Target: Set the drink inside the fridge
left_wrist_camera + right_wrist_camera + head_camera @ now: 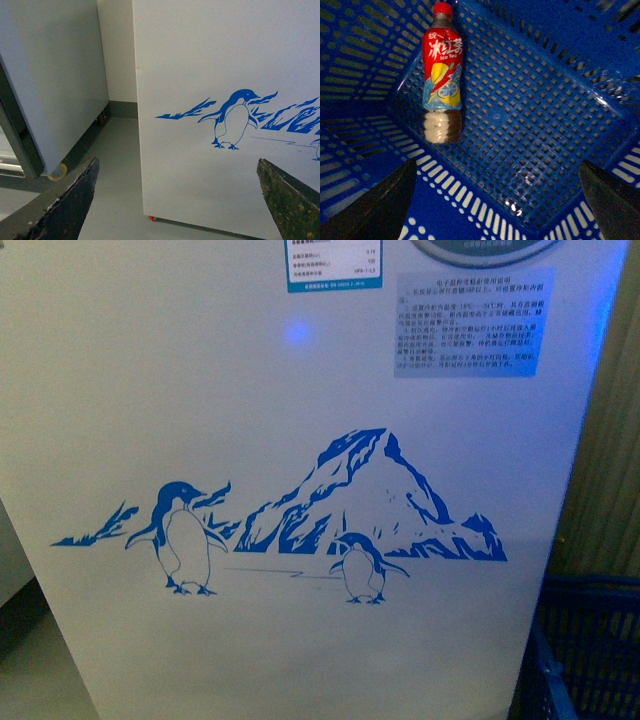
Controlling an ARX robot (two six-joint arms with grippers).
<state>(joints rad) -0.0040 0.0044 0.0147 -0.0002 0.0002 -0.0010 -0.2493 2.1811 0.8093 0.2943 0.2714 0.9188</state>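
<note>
The drink is found lying in the basket, ungrasped. The right tool is held wide above it; the left tool, also wide, is turned toward the fridge. A rolling bottle could be missed.

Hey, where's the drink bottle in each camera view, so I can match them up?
Front view: not in it.
Left wrist view: not in it.
Right wrist view: the drink lies in the blue basket, ahead of the open right gripper.
Shared landmark: the blue basket shows in the front view too, beside the fridge.
</note>
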